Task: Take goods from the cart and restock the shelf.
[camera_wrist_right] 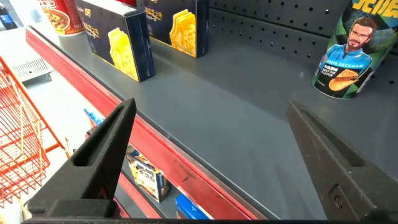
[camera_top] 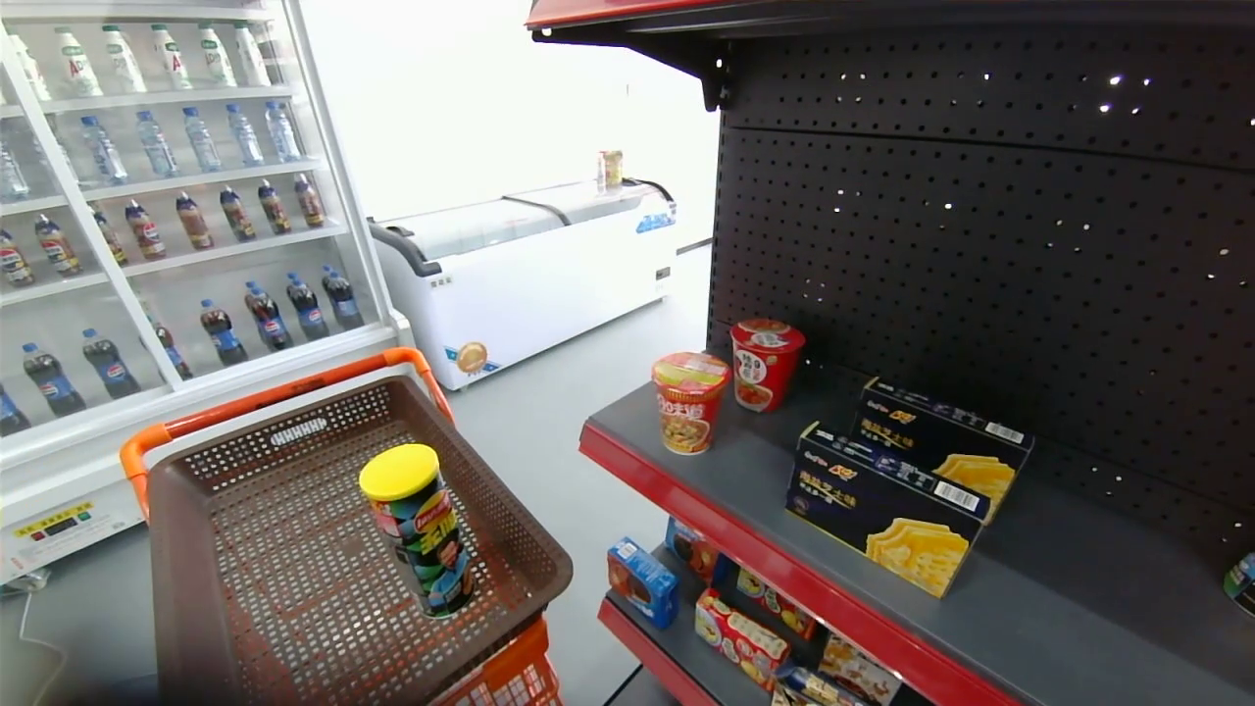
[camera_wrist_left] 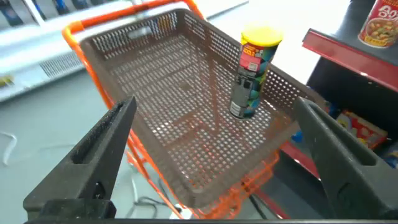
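head: yellow-lidded canister [camera_top: 420,529] stood upright in cart basket [camera_top: 167,471] | left wrist: left end effector [camera_wrist_left: 214,109] spread, empty; canister ahead of it by the far wall; an off-centre pinch could topple it, a finger could snag the mesh | right wrist: right end effector [camera_wrist_right: 211,107] spread, empty, above shelf [camera_wrist_right: 236,124]; chip can [camera_wrist_right: 345,56] beyond one finger could get knocked

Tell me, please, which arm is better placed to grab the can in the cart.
Left: the open left hand faces the can in the cart; the right hand faces the shelf.
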Tool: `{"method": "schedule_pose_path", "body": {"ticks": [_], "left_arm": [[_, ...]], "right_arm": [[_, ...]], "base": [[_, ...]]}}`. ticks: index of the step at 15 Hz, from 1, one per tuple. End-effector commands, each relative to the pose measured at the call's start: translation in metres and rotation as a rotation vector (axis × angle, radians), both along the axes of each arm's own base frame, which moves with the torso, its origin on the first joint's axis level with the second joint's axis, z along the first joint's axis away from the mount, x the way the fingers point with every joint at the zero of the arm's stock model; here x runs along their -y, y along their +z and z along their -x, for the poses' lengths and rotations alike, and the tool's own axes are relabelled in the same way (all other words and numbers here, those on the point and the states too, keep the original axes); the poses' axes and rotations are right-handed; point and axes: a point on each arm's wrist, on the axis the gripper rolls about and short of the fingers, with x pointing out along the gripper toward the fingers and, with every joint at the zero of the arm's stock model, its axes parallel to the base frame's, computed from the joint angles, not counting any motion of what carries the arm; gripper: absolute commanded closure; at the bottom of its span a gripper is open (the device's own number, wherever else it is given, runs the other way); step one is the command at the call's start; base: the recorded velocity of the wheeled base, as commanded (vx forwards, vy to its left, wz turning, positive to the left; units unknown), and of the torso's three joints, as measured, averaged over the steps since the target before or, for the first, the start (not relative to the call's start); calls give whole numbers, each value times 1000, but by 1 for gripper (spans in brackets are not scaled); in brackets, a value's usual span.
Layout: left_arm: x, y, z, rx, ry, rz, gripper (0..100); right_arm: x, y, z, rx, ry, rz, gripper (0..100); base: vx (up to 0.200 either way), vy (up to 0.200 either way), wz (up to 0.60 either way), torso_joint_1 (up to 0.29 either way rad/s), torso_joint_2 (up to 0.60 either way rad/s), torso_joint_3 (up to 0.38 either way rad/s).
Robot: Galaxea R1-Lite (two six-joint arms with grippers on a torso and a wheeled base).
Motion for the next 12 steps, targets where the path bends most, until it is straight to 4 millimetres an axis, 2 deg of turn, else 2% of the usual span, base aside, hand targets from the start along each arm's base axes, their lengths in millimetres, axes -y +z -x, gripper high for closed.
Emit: {"method": "schedule_pose_path", "body": {"ticks": [1,3,5,6,9,10,12], "left_arm": [[3,17,-44,-178,-17,111,0],[7,23,-66,-253,-144,182,0],[10,23,-76,-279,-255,231,0],[10,20,-87,-331,-235,273,0],[-2,21,-116,-340,-84,270,0],[-7,21,-123,-326,-70,241,0],[-22,9,-131,-388,-42,56,0]], "right_arm": [[0,0,0,0,0,0,0],[0,0,0,0,0,0,0],[0,0,0,0,2,0,0],[0,0,0,0,0,0,0],[0,0,0,0,0,0,0],[0,0,0,0,0,0,0],[0,0,0,0,0,0,0]], "base": [[0,0,0,0,0,0],[0,0,0,0,0,0],[0,0,0,0,0,0],[0,0,0,0,0,0],[0,0,0,0,0,0],[0,0,0,0,0,0],[0,0,0,0,0,0]]}}
